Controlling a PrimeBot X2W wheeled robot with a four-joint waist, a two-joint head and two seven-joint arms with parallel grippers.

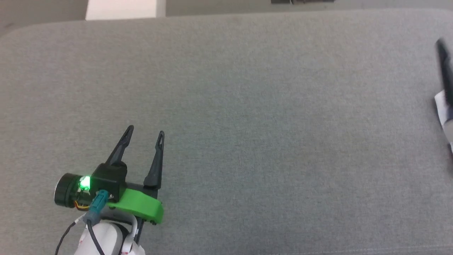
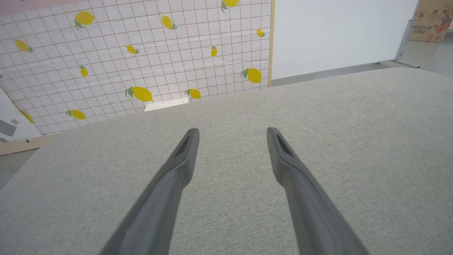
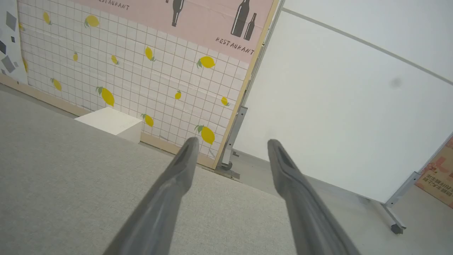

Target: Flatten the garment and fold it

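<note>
From the head: grey fabric tabletop [image 1: 269, 106], left gripper [image 1: 145, 130] near the front-left corner, fingers spread and holding nothing, green light [image 1: 84, 182] lit at the wrist. From the left wrist: same spread fingers low over the cloth; past the far edge, lemon-print tiled panel [image 2: 141, 53], white board [image 2: 336, 32], cardboard box [image 2: 433, 17] with print too small to read. From the right wrist: right gripper [image 3: 232, 141] spread, empty, tips high above the tabletop; "RESTAURANT" readable on a pink poster [image 3: 198, 21] with bottle shapes; white box [image 3: 109, 122] beside the edge.
</note>
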